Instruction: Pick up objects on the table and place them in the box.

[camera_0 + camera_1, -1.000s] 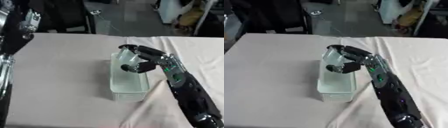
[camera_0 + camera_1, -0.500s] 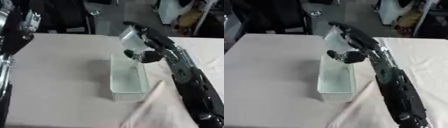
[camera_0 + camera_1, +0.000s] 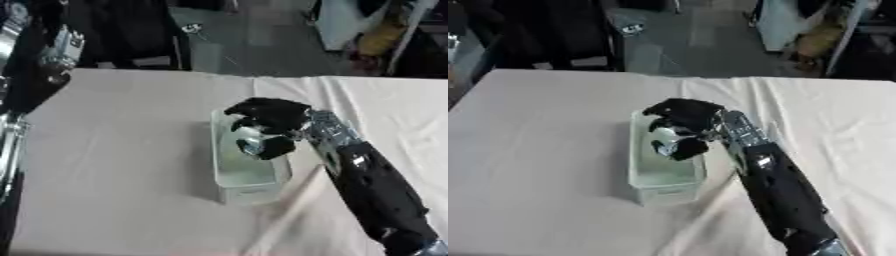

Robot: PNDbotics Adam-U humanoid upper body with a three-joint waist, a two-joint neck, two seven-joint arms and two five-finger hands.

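A pale green see-through box stands lengthwise in the middle of the cloth-covered table. My right hand hangs over its far half, fingers curled downward and thumb below. A small whitish rounded object sits between the fingers and thumb, just above or inside the box; I cannot make out what it is. The near half of the box shows only its pale floor. My left arm runs along the left edge, its hand raised at the top left corner.
The beige tablecloth has a raised fold near the box's front right corner, beside my right forearm. Dark chairs and clutter stand beyond the far table edge.
A second ago the right hand was higher above the box. It then lifted a pale object above the box's far end, and has now come back down over the box, fingers curled.
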